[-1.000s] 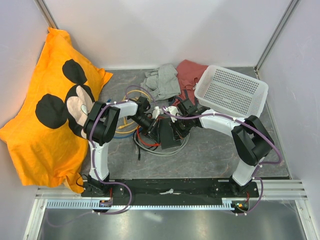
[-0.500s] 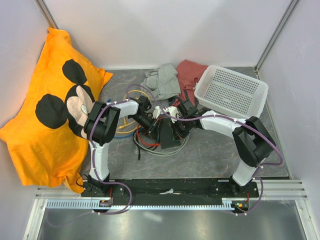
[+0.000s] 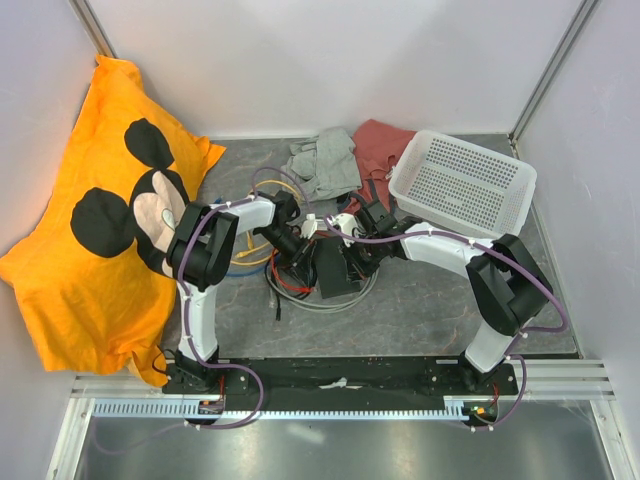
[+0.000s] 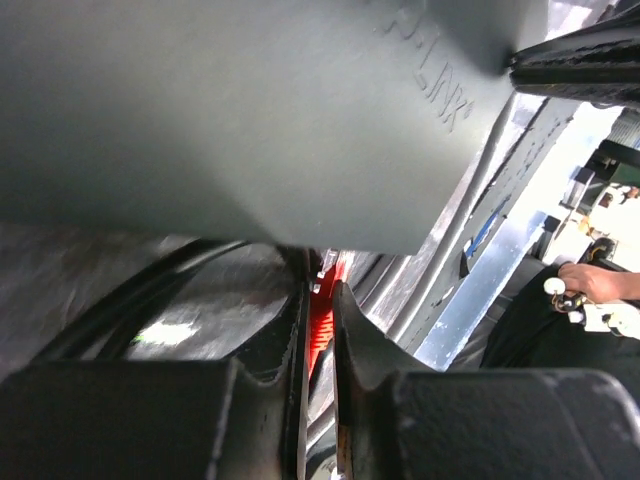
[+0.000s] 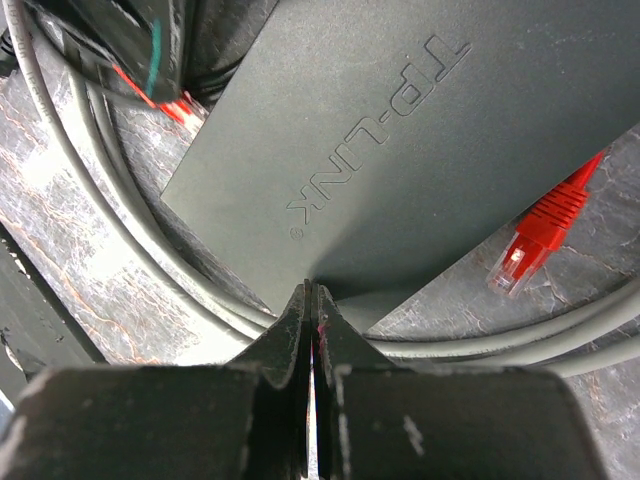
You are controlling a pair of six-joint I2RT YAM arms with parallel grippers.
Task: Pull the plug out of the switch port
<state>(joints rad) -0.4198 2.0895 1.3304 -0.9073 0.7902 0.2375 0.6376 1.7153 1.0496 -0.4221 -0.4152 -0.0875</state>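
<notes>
The white basket (image 3: pixel 462 180) sits at 2 o'clock from your black switch box (image 3: pixel 335 278), which lies mid-table. Your left gripper (image 4: pixel 320 292) pinches the red plug (image 4: pixel 320 325) at the box's 9 o'clock edge. Your right gripper (image 5: pixel 312 292), fully closed, touches its 3 o'clock edge.

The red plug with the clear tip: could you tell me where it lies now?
In the right wrist view the red plug lies on the table at the right, beside the edge of the black box, just above the grey cables.
</notes>
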